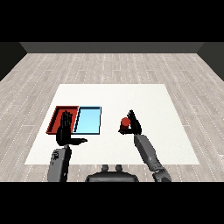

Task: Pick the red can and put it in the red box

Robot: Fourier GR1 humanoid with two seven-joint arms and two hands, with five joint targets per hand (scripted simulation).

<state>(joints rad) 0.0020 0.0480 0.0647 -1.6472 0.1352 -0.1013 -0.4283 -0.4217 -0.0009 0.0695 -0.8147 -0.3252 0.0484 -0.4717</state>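
Red can [125,122] in right hand [132,125], fingers curled round it, right of the light blue tray [88,120]. Pick apparently done; transfer and drop left. Left hand [65,131] flat, fingers straight, thumb out, over near edge of red tray [56,116]. Red tray farthest left, no can inside.

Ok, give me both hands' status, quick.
Left hand: open, fingers straight, holding nothing, over the red tray.
Right hand: curled round the red can, to the right of the light blue tray.
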